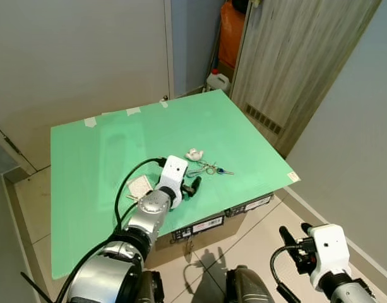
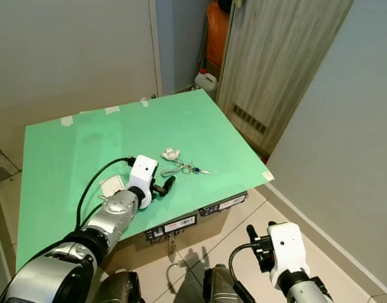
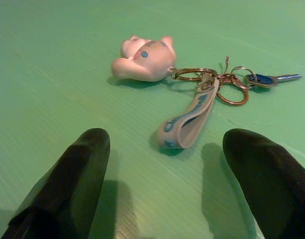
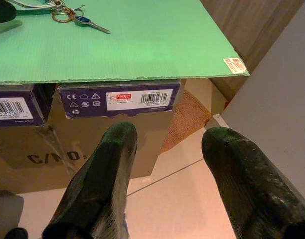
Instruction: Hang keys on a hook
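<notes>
While the keys (image 1: 209, 168) lie flat on the green tabletop (image 1: 105, 151), I note the left gripper (image 3: 164, 186) sits just short of them, fingers spread and empty, strap running back toward it. Right gripper (image 4: 169, 169) hangs low, fingers apart, farther off.

Green corrugated-plastic tabletop (image 1: 105, 151) resting on cardboard boxes (image 4: 82, 129). Key bunch with pale pig-shaped charm, grey strap and blue-headed key (image 3: 192, 94) lies just ahead of left pincer (image 3: 164, 164). White mesh card (image 1: 140, 186) beside that arm.
</notes>
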Controlling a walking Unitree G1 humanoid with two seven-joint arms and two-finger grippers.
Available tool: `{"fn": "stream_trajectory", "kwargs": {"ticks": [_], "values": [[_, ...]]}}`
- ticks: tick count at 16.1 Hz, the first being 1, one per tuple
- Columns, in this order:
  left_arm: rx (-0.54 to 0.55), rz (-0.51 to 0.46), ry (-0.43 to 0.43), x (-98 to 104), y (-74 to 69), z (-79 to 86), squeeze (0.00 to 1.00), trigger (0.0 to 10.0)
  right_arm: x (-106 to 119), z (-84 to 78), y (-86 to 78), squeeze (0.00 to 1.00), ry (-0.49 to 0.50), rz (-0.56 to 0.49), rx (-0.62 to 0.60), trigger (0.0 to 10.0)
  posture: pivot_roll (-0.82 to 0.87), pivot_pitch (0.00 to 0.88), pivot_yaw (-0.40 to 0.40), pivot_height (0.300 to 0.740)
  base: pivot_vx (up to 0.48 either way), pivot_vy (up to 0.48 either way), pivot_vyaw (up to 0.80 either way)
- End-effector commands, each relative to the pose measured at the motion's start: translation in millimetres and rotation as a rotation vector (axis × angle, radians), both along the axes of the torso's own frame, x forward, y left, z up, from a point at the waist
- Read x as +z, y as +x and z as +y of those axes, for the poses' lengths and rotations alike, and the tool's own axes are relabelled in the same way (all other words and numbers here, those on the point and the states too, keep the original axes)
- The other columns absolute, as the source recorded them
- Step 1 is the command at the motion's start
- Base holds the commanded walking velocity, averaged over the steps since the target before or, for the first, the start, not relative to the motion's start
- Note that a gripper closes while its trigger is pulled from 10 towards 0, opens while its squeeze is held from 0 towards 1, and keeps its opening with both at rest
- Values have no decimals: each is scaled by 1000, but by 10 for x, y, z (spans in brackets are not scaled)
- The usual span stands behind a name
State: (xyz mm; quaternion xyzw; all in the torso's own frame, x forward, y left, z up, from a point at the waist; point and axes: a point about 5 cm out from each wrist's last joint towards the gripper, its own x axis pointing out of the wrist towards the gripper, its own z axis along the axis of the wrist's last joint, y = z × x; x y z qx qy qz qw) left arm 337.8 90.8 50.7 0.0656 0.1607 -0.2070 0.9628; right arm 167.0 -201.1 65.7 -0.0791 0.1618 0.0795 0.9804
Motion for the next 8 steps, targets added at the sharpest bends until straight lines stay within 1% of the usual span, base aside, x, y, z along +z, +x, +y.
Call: {"fn": "stream_trajectory", "kwargs": {"ticks": [1,4,6,7,8], "values": [[4,14,6,-25,-12,-1,0,10000,-26,-6,-13,0,5,19,0,10000,-244,142,-8,661,0,0,0],[5,31,6,-35,-13,-19,0,10000,-22,-19,-21,0,-1,25,8,10000,-252,143,-16,661,0,0,0],[34,62,-8,-49,-6,4,0,10000,-21,-23,-27,0,-4,28,10,10000,-254,141,-18,661,0,0,0],[45,83,-16,-66,-10,15,0,3451,-17,-21,-31,0,-5,28,12,10000,-258,138,-19,661,0,0,0],[59,91,-41,-66,-8,25,0,0,-14,-20,-33,0,-7,28,12,10000,-258,138,-19,661,0,0,0]]}}
